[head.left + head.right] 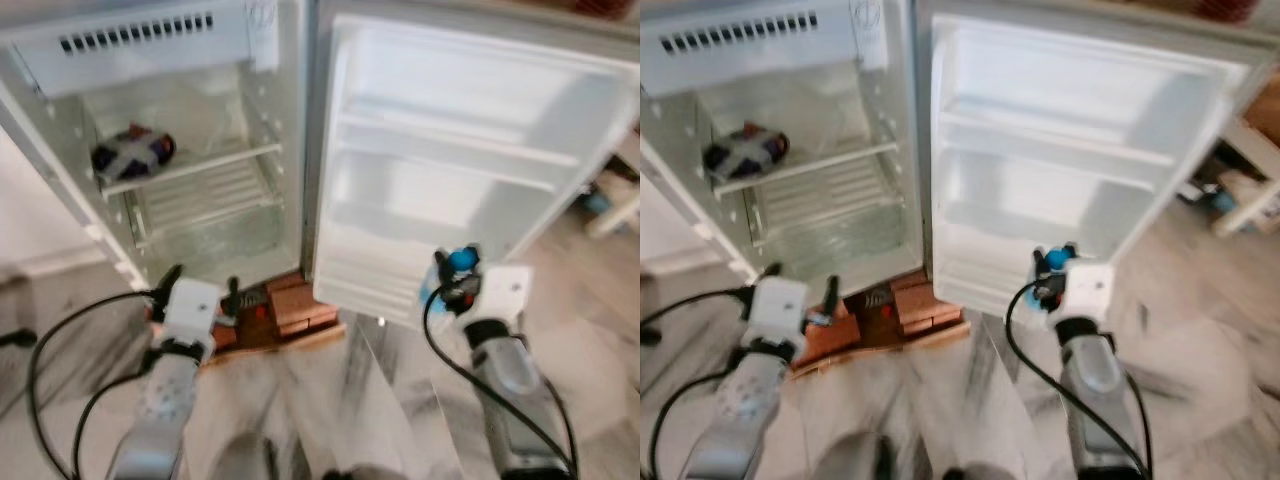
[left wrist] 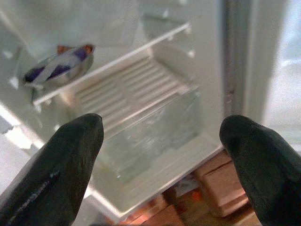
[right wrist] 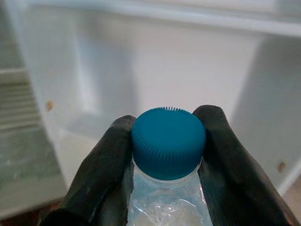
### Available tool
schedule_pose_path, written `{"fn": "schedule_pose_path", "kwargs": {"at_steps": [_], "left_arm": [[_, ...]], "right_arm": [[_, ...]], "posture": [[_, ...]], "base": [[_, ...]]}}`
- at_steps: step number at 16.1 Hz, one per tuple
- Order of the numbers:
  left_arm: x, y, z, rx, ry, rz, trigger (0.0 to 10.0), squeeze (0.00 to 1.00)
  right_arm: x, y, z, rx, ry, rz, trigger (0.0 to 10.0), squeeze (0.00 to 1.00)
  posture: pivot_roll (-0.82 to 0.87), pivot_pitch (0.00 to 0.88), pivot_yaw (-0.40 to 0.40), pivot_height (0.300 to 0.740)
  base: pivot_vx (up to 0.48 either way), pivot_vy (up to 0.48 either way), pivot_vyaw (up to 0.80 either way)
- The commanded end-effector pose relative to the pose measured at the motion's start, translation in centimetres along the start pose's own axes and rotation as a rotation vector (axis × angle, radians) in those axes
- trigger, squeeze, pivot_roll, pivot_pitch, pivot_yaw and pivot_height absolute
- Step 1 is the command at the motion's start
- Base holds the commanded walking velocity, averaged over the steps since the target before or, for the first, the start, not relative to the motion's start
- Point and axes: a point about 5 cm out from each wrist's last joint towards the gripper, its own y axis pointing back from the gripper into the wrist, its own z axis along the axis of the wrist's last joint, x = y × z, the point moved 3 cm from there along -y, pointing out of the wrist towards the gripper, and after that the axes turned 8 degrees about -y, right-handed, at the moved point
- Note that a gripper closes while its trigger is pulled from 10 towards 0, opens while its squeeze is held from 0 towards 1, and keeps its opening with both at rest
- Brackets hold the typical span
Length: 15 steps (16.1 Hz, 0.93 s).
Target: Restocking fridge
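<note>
A small white fridge (image 1: 180, 60) stands open before me, its door (image 1: 470, 160) swung out to the right. My right gripper (image 1: 455, 265) is shut on a clear water bottle with a blue cap (image 3: 168, 142), held just in front of the door's lowest shelf (image 1: 370, 285). My left gripper (image 1: 200, 285) hangs open in front of the fridge's lower part, its fingers (image 2: 61, 165) wide apart and empty. A dark bowl-like item with purple and white wrapping (image 1: 132, 152) rests on the upper wire shelf (image 1: 200, 165).
A clear crisper drawer (image 2: 146, 136) sits at the fridge bottom. Reddish bricks and a wooden board (image 1: 290, 310) prop the fridge on the grey marbled floor (image 1: 340, 400). Black cables (image 1: 60, 350) trail from both arms. Furniture legs (image 1: 615, 205) stand at the right.
</note>
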Motion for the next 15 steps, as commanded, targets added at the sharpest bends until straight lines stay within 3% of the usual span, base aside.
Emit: {"fn": "schedule_pose_path", "kwargs": {"at_steps": [1,3,5,9,12,15], "left_arm": [[-0.5,0.6,0.3,0.005,0.007,-0.002,10.0,0.0],[-1.0,1.3,0.2,0.005,0.017,-0.045,10.0,0.0],[-0.9,1.0,0.3,0.001,0.022,-0.045,10.0,0.0],[-0.7,0.5,0.8,-0.009,-0.001,-0.051,10.0,0.0],[-1.4,-0.2,0.4,-0.018,-0.054,-0.131,10.0,0.0],[-2.3,-1.2,1.2,-0.074,-0.131,-0.202,10.0,0.0]], "right_arm": [[-0.5,1.0,0.1,-0.001,-0.008,-0.019,10.0,0.0],[-0.7,1.6,-0.5,0.02,-0.021,-0.034,10.0,0.0],[-0.5,1.5,-0.7,0.036,-0.034,-0.045,10.0,0.0],[-0.6,1.2,-0.4,0.028,-0.032,-0.052,10.0,0.0],[-0.9,1.1,-0.9,0.025,-0.018,-0.075,10.0,0.0],[-1.3,0.5,-1.1,0.016,-0.009,-0.104,10.0,0.0]], "posture": [[0.09,0.158,-0.071,0.74],[0.1,0.161,-0.071,0.74],[0.1,0.161,-0.071,0.74],[0.1,0.159,-0.064,0.74],[0.11,0.132,-0.02,0.74],[0.13,0.093,-0.028,0.74]], "base": [[0.0,0.0,0.0],[0.0,0.0,0.0],[0.0,0.0,0.0],[0.0,0.0,-0.63],[0.0,0.0,0.0],[0.0,0.0,0.0]]}}
